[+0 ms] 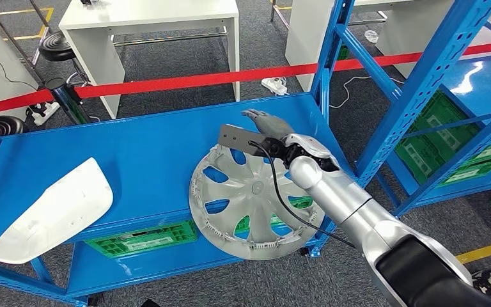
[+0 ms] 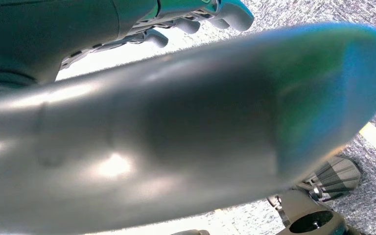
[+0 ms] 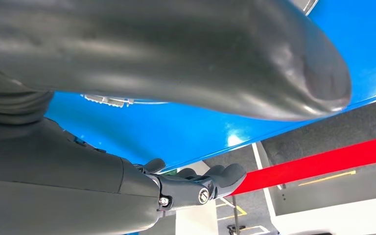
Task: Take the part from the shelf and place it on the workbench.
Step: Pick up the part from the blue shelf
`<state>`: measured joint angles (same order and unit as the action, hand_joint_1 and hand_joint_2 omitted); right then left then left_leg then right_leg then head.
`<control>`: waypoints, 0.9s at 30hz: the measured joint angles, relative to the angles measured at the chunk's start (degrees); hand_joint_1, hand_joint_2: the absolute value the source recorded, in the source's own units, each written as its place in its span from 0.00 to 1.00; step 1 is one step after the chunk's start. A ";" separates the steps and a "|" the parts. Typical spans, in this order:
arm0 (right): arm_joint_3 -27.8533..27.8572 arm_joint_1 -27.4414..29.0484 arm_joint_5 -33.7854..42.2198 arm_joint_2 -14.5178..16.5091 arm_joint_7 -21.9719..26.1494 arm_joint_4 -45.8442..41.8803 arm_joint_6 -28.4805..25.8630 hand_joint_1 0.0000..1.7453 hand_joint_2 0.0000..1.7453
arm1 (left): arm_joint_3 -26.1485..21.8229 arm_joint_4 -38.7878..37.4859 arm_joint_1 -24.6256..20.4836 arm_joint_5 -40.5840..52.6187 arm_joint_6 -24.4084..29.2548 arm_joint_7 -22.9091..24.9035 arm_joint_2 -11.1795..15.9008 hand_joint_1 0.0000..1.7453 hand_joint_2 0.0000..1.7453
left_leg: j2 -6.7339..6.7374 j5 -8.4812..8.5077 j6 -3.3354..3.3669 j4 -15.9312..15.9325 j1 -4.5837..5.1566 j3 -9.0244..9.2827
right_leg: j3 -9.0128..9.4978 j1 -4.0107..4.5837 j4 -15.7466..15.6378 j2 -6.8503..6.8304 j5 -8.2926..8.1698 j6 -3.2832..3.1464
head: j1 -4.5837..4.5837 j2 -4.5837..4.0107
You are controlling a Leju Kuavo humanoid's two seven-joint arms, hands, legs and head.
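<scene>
Blue shelf (image 1: 134,147), with the task's part, a silver hubcap (image 1: 249,204), lying face down on the near right corner of its upper deck, the near rim overhanging the front edge above a green crate (image 1: 144,238) on the level below. A white panel (image 1: 54,208) lies well apart at the left end of the same deck and plays no part here. The right arm (image 1: 351,204) reaches in from the near right, and the right hand (image 1: 270,131) sits over the hubcap's far rim, fingers apart and stretched toward the back of the shelf; in the right wrist view the thumb (image 3: 215,58) and the darker fingers (image 3: 200,183) stand spread with bare blue deck between them, so the hand holds nothing yet. The left hand (image 2: 191,17) shows at the wrist view's edge, fingers curled, over grey floor; whether they close on anything cannot be told. The step in hand appears to be reaching for the grasp. To do it well, the fingers should likely hook the raised rim or a spoke opening rather than press the back, and close firmly before lifting, since the overhanging disc could tip off the front edge if nudged.
</scene>
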<state>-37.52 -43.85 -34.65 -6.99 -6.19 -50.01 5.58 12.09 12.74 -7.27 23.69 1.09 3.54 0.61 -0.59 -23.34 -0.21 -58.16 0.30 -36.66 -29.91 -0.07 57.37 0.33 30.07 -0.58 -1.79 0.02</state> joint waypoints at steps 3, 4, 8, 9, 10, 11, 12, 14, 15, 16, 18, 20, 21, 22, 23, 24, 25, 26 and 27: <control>-0.09 -0.02 -0.13 0.09 0.00 0.20 -0.05 0.00 0.00 | 0.00 -0.01 0.00 0.00 0.00 -0.01 -0.01 0.00 0.00 | 0.00 0.00 0.00 0.00 0.00 0.00 | 0.00 0.00 0.00 0.00 0.00 0.00 | 0.00 0.00; -0.11 -0.02 -0.22 0.10 0.00 0.22 -0.07 0.00 0.00 | 0.00 -0.01 0.00 0.00 0.00 -0.02 -0.02 0.00 0.00 | 0.00 0.00 0.00 0.00 0.00 0.00 | 0.00 0.00 0.00 0.00 0.00 0.00 | 0.00 0.00; -0.25 -0.02 -0.66 0.10 0.02 0.22 -0.06 0.00 0.00 | 0.00 -0.02 0.01 -0.02 0.02 -0.10 -0.08 0.00 0.00 | 0.00 -0.05 0.04 -0.07 0.08 -0.02 | 0.01 -0.09 -0.06 0.00 -0.02 0.04 | 0.01 0.00; -0.29 -0.02 -0.71 0.11 0.03 0.22 -0.02 0.00 0.00 | 0.00 -0.02 0.02 -0.03 0.05 -0.12 -0.08 0.00 0.00 | 0.00 -0.10 0.09 -0.11 0.14 -0.03 | 0.03 -0.16 -0.09 0.00 -0.02 0.09 | 0.01 0.00; -0.35 -0.02 -0.74 0.14 0.03 0.22 0.03 0.00 0.00 | 0.00 -0.02 0.02 -0.05 0.11 -0.14 -0.09 0.00 0.00 | -0.01 -0.16 0.15 -0.15 0.20 -0.03 | 0.05 -0.24 -0.12 0.00 -0.01 0.15 | 0.01 0.00; -0.43 -0.02 -0.76 0.17 0.04 0.22 0.10 0.00 0.00 | 0.00 -0.02 0.03 -0.08 0.19 -0.15 -0.09 0.00 0.00 | -0.01 -0.21 0.22 -0.17 0.27 -0.04 | 0.06 -0.32 -0.13 -0.01 0.01 0.20 | 0.01 0.00; -0.52 -0.02 -0.78 0.25 0.04 0.22 0.21 0.00 0.00 | 0.00 -0.02 0.04 -0.10 0.28 -0.16 -0.09 0.00 0.00 | 0.00 -0.27 0.30 -0.19 0.31 -0.04 | 0.07 -0.36 -0.14 -0.01 0.05 0.26 | 0.00 0.00; -0.73 -0.02 -0.80 0.39 0.04 0.22 0.38 0.00 0.00 | 0.00 -0.02 0.04 -0.16 0.45 -0.21 -0.09 0.00 0.00 | 0.00 -0.41 0.51 -0.25 0.44 -0.04 | 0.12 -0.50 -0.22 -0.01 0.11 0.44 | 0.01 0.00; -0.84 -0.05 -0.80 0.46 0.04 0.22 0.43 0.00 0.00 | 0.00 -0.02 0.03 -0.19 0.51 -0.25 -0.09 0.00 0.00 | 0.01 -0.46 0.65 -0.18 0.45 0.00 | 0.18 -0.54 -0.32 0.00 0.14 0.58 | 0.02 0.00; -0.93 -0.08 -0.81 0.51 0.04 0.22 0.45 0.00 0.00 | 0.00 0.01 0.04 -0.20 0.56 -0.28 -0.11 0.00 0.00 | 0.06 -0.43 0.84 0.09 0.29 0.20 | 0.21 -0.53 -0.24 -0.04 0.26 0.75 | 0.02 0.00; -1.03 -0.26 -0.82 0.58 0.05 0.21 0.46 0.00 0.00 | 0.00 0.05 0.04 -0.20 0.65 -0.31 -0.17 0.00 0.00 | 0.19 -0.35 1.23 0.67 -0.11 0.71 | -0.82 -0.42 2.08 -0.10 1.51 1.08 | -0.09 0.00; -1.11 -0.36 -0.82 0.58 0.05 0.22 0.50 0.00 0.00 | 0.00 0.07 0.01 -0.20 0.73 -0.32 -0.21 0.00 0.00 | 0.29 -0.44 1.51 0.86 -0.28 0.99 | -4.50 -0.41 9.04 -0.11 4.64 1.30 | -0.21 0.00; -1.16 -0.29 -0.82 0.58 0.04 0.26 0.54 0.00 0.00 | 0.00 0.06 0.01 -0.20 0.74 -0.32 -0.23 0.00 0.00 | 0.32 -0.54 1.56 0.81 -0.28 0.99 | -6.90 -0.45 13.19 -0.11 6.16 1.35 | -0.24 0.00; -1.21 -0.15 -0.82 0.58 0.03 0.31 0.57 0.00 0.00 | 0.00 0.05 0.03 -0.20 0.74 -0.32 -0.25 0.00 0.00 | 0.33 -0.64 1.54 0.72 -0.29 1.01 | -8.86 -0.51 16.22 -0.11 6.79 1.40 | -0.24 0.00; -1.25 -0.03 -0.82 0.57 0.03 0.38 0.61 0.00 0.00 | 0.00 0.05 0.07 -0.20 0.74 -0.31 -0.28 0.00 0.00 | 0.31 -0.77 1.45 0.59 -0.31 1.02 | -9.89 -0.57 17.23 -0.11 6.24 1.39 | -0.25 0.00; -1.27 0.01 -0.82 0.57 0.02 0.43 0.62 0.00 0.00 | 0.00 0.04 0.11 -0.20 0.74 -0.31 -0.33 0.00 0.00 | 0.28 -0.94 1.29 0.38 -0.35 1.05 | -9.70 -0.64 15.70 -0.12 4.45 1.35 | -0.26 0.00; -1.28 -0.04 -0.82 0.56 0.02 0.47 0.62 0.00 0.00 | 0.00 0.04 0.11 -0.20 0.74 -0.31 -0.38 0.00 0.00 | 0.24 -1.16 1.06 0.06 -0.39 1.08 | -8.46 -0.72 12.13 -0.16 1.92 1.29 | -0.26 0.00; -1.28 -0.10 -0.83 0.57 0.03 0.49 0.62 0.00 0.00 | 0.00 0.04 0.11 -0.20 0.74 -0.31 -0.42 0.00 0.00 | 0.21 -1.42 0.77 -0.28 -0.41 1.05 | -6.88 -0.75 8.16 -0.22 -0.05 1.17 | -0.25 0.00; -1.31 -0.16 -0.83 0.58 0.03 0.49 0.63 0.00 0.00 | 0.00 0.04 0.08 -0.20 0.75 -0.31 -0.43 0.00 0.00 | 0.18 -1.67 0.44 -0.67 -0.36 0.97 | -5.50 -0.71 4.87 -0.24 -1.46 0.98 | -0.26 0.00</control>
<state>-38.82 -44.01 -35.47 -6.41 -6.15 -49.53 6.22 12.09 12.79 -7.19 23.50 1.84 3.23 0.18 -0.40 -25.01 0.23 -58.83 -0.06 -35.69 -35.41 -0.78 62.23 0.10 28.62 0.40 -2.05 0.02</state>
